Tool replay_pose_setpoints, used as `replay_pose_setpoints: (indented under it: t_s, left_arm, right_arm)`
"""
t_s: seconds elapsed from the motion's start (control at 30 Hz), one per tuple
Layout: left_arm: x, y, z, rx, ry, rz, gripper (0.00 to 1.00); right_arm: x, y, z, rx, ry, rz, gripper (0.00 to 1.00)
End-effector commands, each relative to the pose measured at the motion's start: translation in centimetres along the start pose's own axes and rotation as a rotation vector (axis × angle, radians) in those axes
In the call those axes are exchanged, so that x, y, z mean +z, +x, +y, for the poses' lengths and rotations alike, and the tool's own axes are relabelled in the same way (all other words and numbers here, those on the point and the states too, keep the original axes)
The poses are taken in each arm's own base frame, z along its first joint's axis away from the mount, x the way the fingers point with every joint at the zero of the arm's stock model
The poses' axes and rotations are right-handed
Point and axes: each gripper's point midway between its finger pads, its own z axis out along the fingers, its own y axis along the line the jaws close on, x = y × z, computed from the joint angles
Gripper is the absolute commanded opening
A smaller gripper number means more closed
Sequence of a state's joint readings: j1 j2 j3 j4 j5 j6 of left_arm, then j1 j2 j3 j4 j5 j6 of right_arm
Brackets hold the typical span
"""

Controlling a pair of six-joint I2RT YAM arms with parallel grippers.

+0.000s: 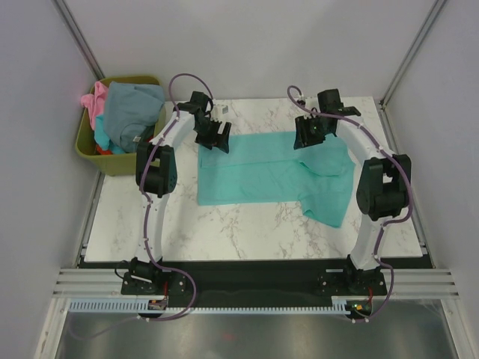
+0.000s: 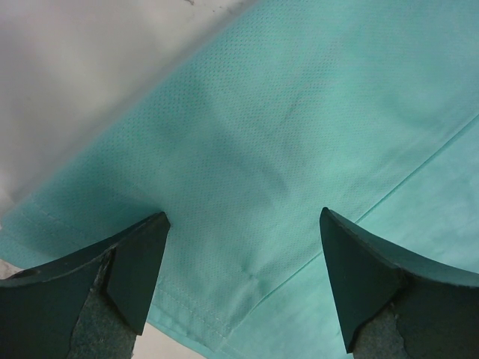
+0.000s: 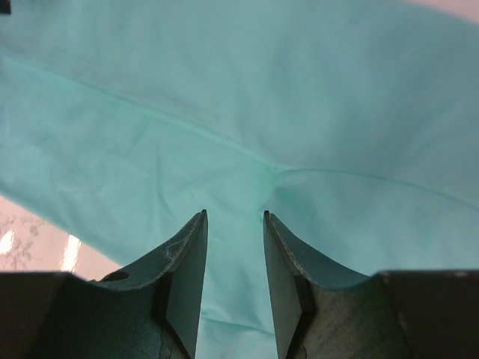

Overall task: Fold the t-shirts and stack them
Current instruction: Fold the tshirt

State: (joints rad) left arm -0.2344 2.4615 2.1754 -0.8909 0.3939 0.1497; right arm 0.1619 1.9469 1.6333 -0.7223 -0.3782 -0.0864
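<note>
A teal t-shirt (image 1: 262,172) lies spread on the marble tabletop (image 1: 224,232), one sleeve hanging toward the near right. My left gripper (image 1: 213,138) is over the shirt's far left corner. In the left wrist view its jaws stand wide open (image 2: 243,217) just above the hemmed corner of the shirt (image 2: 299,112). My right gripper (image 1: 310,134) is over the shirt's far right part. In the right wrist view its jaws stand a narrow gap apart (image 3: 233,213) over the sleeve seam of the shirt (image 3: 224,90), holding nothing. A grey-blue shirt (image 1: 133,108), a pink one (image 1: 93,101) and a red-orange one (image 1: 105,150) lie in the bin.
The olive-green bin (image 1: 84,143) stands on the table's far left corner. White walls close in the back and both sides. The table's near edge meets a black strip and the arm bases.
</note>
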Motion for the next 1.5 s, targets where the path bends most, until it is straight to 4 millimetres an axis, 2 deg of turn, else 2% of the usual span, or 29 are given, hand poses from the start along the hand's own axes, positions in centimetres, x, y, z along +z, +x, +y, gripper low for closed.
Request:
replay_pose_setpoints:
  t_s: [0.0, 0.03, 0.1, 0.13, 0.2, 0.3, 0.33, 0.53, 0.8, 0.97, 1.0, 1.03, 1.1, 1.17, 1.3, 1.47]
  left_arm:
    - [1.7, 1.8, 1.2, -0.02, -0.037, 0.049, 0.92]
    - [1.7, 1.9, 1.1, -0.017, -0.036, 0.052, 0.92]
    - [1.5, 2.0, 1.1, -0.013, -0.04, 0.054, 0.94]
    - [1.3, 2.1, 1.2, -0.013, -0.045, 0.054, 0.94]
    - [0.9, 2.0, 1.2, -0.006, -0.054, 0.052, 0.95]
    - [0.4, 2.0, 1.9, 0.0, -0.088, 0.052, 0.96]
    - [0.1, 2.1, 2.5, -0.002, -0.11, 0.052, 0.96]
    - [-0.1, 2.2, 4.1, -0.002, -0.145, 0.053, 0.93]
    - [-0.3, 1.7, 5.0, 0.028, -0.187, 0.054, 0.96]
    - [-0.5, -0.2, 6.1, 0.076, -0.23, 0.026, 0.98]
    - [-0.1, -0.1, 6.5, 0.082, -0.238, 0.032, 0.98]
    - [-0.5, -1.1, 6.6, 0.093, -0.245, 0.008, 0.98]
    - [0.0, -1.4, 6.9, 0.101, -0.248, 0.003, 0.98]
    - [-0.3, -2.6, 7.1, 0.115, -0.257, -0.026, 0.98]
    - [0.0, -4.2, 7.2, 0.143, -0.264, -0.065, 0.99]
    - [0.4, -5.2, 7.2, 0.168, -0.279, -0.091, 0.99]
  right_arm:
    - [0.6, -1.8, -4.0, 0.013, 0.071, -0.036, 0.44]
    - [0.5, -2.2, -5.3, 0.031, 0.081, -0.048, 0.44]
    - [1.1, -2.0, -6.4, 0.057, 0.083, -0.042, 0.44]
    - [1.7, -1.6, -7.6, 0.08, 0.092, -0.031, 0.44]
    - [2.6, -1.1, -8.9, 0.101, 0.097, -0.02, 0.43]
    - [3.4, -0.8, -10.4, 0.126, 0.107, -0.016, 0.43]
    - [3.0, -0.9, -11.9, 0.148, 0.122, -0.028, 0.43]
    - [3.9, -0.7, -15.0, 0.186, 0.145, -0.035, 0.43]
    - [5.4, 1.1, -17.4, 0.25, 0.158, -0.007, 0.44]
    - [6.5, 2.2, -18.3, 0.268, 0.179, 0.022, 0.44]
    - [6.5, 2.1, -18.5, 0.266, 0.181, 0.019, 0.44]
    - [6.6, 2.0, -18.5, 0.267, 0.181, 0.016, 0.44]
    - [6.9, 1.9, -18.9, 0.266, 0.189, 0.016, 0.44]
    - [7.2, 1.9, -19.2, 0.264, 0.194, 0.016, 0.45]
    - [7.3, 0.9, -19.8, 0.253, 0.203, -0.009, 0.44]
    - [7.9, -0.3, -20.7, 0.235, 0.22, -0.033, 0.45]
